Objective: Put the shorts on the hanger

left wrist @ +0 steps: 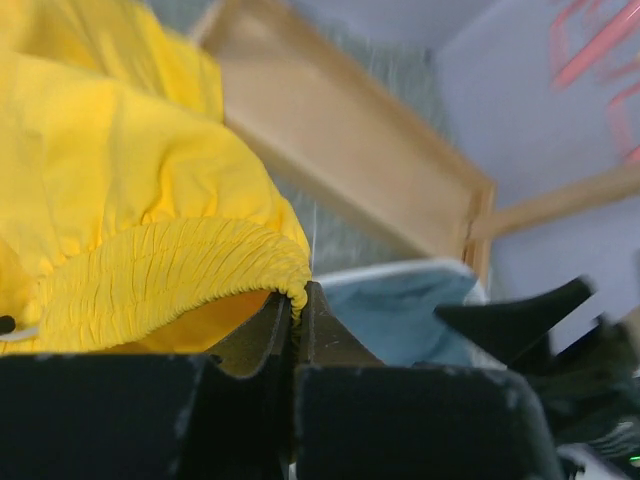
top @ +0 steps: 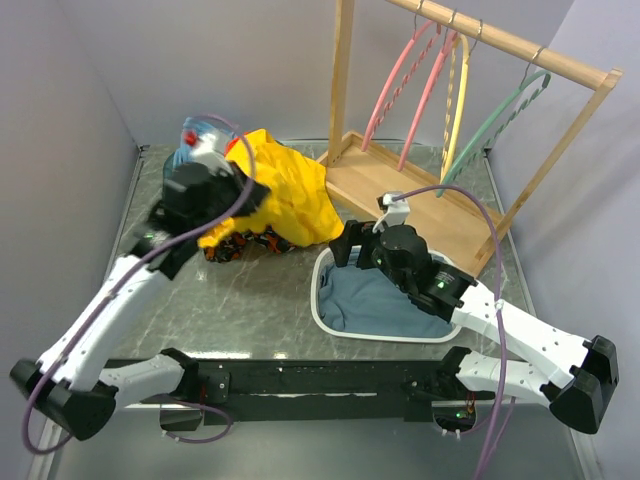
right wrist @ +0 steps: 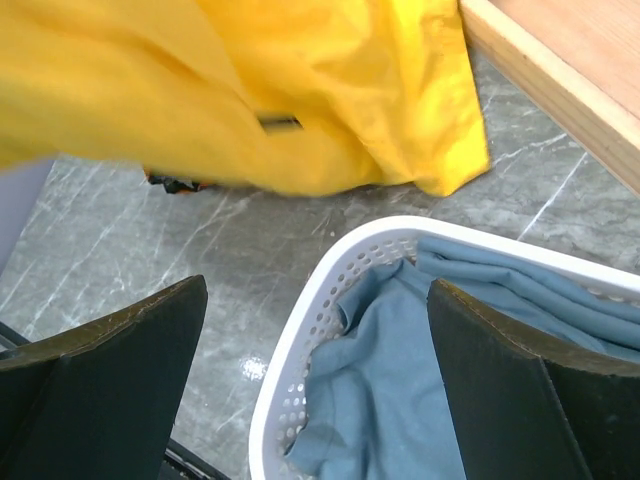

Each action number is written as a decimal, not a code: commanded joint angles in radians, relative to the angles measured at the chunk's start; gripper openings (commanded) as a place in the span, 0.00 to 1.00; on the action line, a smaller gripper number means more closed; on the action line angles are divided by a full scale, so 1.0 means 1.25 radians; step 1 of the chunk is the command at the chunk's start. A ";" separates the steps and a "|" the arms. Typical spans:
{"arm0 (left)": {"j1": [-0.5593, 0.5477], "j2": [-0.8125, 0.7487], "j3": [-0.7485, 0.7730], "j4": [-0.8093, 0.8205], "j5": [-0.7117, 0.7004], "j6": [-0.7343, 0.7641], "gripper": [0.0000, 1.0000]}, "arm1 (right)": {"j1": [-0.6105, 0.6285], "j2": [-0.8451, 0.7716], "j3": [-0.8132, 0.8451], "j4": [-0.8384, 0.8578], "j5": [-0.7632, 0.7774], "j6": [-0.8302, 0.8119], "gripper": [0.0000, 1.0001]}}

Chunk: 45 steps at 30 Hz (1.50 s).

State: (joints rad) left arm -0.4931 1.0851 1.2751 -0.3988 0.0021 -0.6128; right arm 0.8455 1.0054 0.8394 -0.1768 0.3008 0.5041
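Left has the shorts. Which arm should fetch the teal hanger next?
Right. Its gripper is open and empty over the basket, on the same side as the rack and nearer the hanger. The left gripper is shut on the waistband of the shorts, farther from the rack.

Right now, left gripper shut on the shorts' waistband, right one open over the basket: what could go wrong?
1. The left gripper pinches the shorts only at the waistband edge; a lift could pull it free.
2. The orange-red garment pokes out from under the shorts and may drag along.
3. The hanger hangs beyond the right gripper and basket; trailing fabric might snag there.
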 commanded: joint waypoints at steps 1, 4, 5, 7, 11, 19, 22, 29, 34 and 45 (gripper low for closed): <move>-0.068 0.050 -0.104 0.086 0.051 -0.035 0.01 | 0.013 -0.004 0.019 0.002 0.027 0.000 0.98; -0.093 0.106 -0.167 0.134 0.090 -0.051 0.05 | 0.021 -0.010 0.000 0.005 0.035 0.008 0.98; -0.095 0.133 -0.178 0.142 0.103 -0.053 0.06 | 0.023 -0.012 -0.008 0.009 0.035 0.010 0.98; -0.100 0.152 -0.205 0.164 0.125 -0.056 0.07 | 0.028 -0.007 -0.024 0.016 0.032 0.011 0.98; -0.101 0.166 -0.227 0.167 0.115 -0.058 0.50 | 0.046 0.024 -0.032 0.030 0.043 0.005 0.98; -0.098 0.093 -0.231 0.050 -0.079 -0.093 0.79 | 0.127 0.107 0.007 0.057 0.095 -0.050 0.98; -0.078 0.041 -0.260 -0.007 -0.156 -0.139 0.80 | 0.151 0.164 0.044 0.062 0.096 -0.096 0.98; 0.080 -0.095 -0.407 -0.056 -0.215 -0.234 0.80 | 0.213 0.395 0.221 -0.033 0.126 -0.204 0.97; 0.182 -0.137 -0.490 -0.044 -0.238 -0.304 0.78 | 0.235 0.531 0.320 -0.123 0.201 -0.274 0.94; 0.204 -0.063 -0.544 -0.010 -0.378 -0.390 0.68 | 0.242 0.636 0.386 -0.182 0.179 -0.322 0.91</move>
State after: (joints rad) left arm -0.2424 0.9623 0.5945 -0.4587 -0.3759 -1.0554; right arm 1.1419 1.7908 1.2537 -0.3660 0.4908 0.1406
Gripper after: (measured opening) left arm 0.691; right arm 0.913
